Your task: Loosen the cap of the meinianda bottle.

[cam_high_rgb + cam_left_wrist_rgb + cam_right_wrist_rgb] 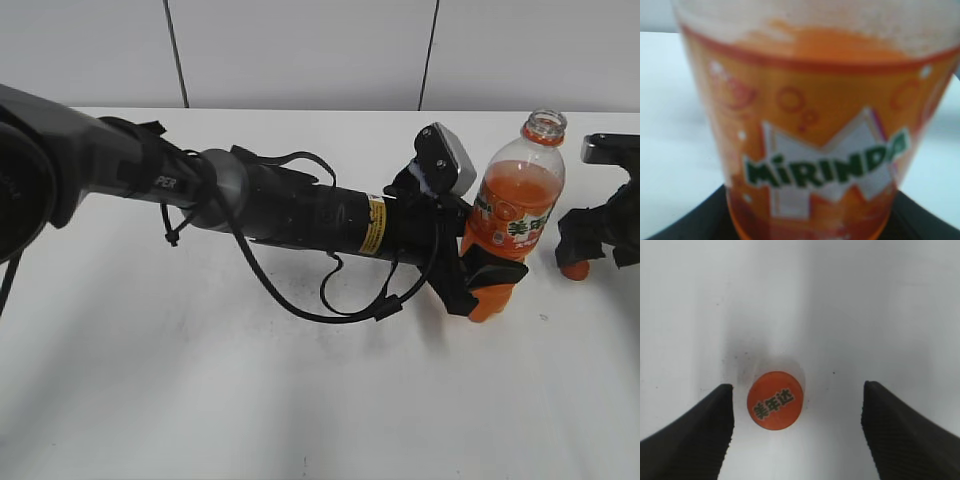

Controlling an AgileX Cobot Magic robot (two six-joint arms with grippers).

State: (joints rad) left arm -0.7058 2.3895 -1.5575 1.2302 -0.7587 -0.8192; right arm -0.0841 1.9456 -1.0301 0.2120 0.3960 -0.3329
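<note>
One bottle (515,200), one cap (775,400) — the cap lies off the open neck, on the bench (250,400). The left hand (482,275) is clamped on the bottle's lower body; the right hand (797,432) hangs spread wide above the cap — nearer its left finger.

Left gripper (484,272) clamps uncapped meinianda bottle (512,215); cap (574,270) on table (200,380) under right gripper (598,245).
</note>
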